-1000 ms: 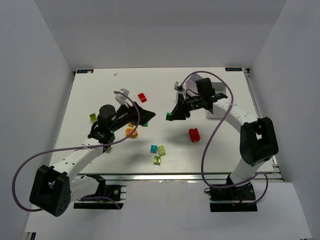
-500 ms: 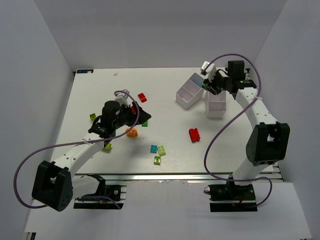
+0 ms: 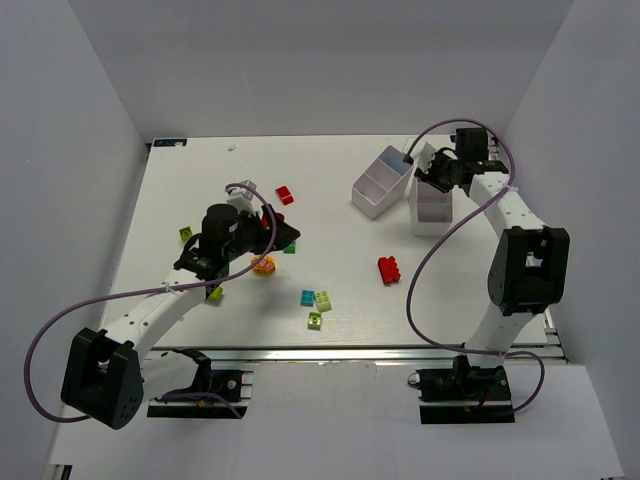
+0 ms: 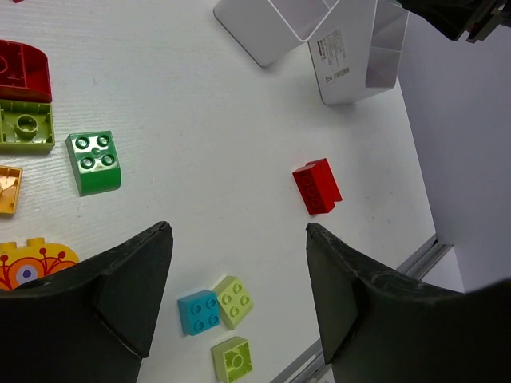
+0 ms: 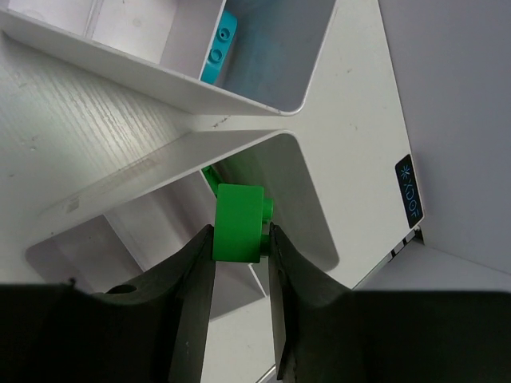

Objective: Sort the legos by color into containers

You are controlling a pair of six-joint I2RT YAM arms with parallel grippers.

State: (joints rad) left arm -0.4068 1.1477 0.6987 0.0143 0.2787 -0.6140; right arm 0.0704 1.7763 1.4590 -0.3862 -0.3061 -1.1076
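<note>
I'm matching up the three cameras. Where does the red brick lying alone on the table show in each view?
Top external: red studded plastic brick, just right of and below centre.
Left wrist: the brick sits right of centre.
Right wrist: not in it.
Shared landmark: the right-hand white plastic divided tray, seen in all three.

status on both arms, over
Right gripper shut on green brick, above tray. Left gripper open, empty, over loose bricks. Nothing in the way.
</note>
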